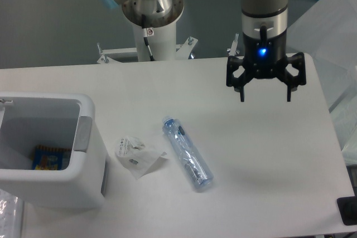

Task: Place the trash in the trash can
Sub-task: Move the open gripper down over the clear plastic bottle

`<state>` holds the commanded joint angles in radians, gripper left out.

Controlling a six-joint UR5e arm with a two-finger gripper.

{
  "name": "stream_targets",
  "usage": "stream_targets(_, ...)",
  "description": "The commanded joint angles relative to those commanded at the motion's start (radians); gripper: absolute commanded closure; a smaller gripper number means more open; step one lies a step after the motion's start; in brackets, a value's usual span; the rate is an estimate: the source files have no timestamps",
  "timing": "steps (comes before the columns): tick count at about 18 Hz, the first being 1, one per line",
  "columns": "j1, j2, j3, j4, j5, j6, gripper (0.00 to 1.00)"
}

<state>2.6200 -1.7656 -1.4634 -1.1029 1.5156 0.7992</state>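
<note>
We record the gripper (266,97) hanging above the table (268,160) with its two black fingers spread wide and nothing between them; a blue light glows on its body just above the fingers. The fingers point down at a tilt and the fingertips appear clear of the surface, which below them is bare white. From the gripper, the nearest task item is the bottle (188,153), lying down and to the left in the view, well apart from the fingers. We note it lies flat on its side, diagonal, with one end toward the upper left and the other toward the lower right; it is clear and bluish and looks flattened. Which end carries the cap we cannot tell. Further left of the bottle, just beside it but not clearly touching, lies the wrapper (136,156), a small crumpled white-and-clear piece, flat on the table. Furthest from the gripper, at the left edge of the view, stands the trash can (89,185), white, boxy, with a thick rim and a grey panel on the side that faces the wrapper. It stands upright with its opening upward, and inside we see a blue and yellow packet (47,158) at the bottom. Bottle and wrapper both lie outside the can.
</note>
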Motion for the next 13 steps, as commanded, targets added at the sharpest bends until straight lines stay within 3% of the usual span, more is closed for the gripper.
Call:
stream_targets(8, -0.002, -0.006, -0.009, -0.002, -0.008, -0.006, 0.0)
stream_targets(13, -0.023, -0.046, -0.014, 0.003, -0.011, -0.026, 0.0)
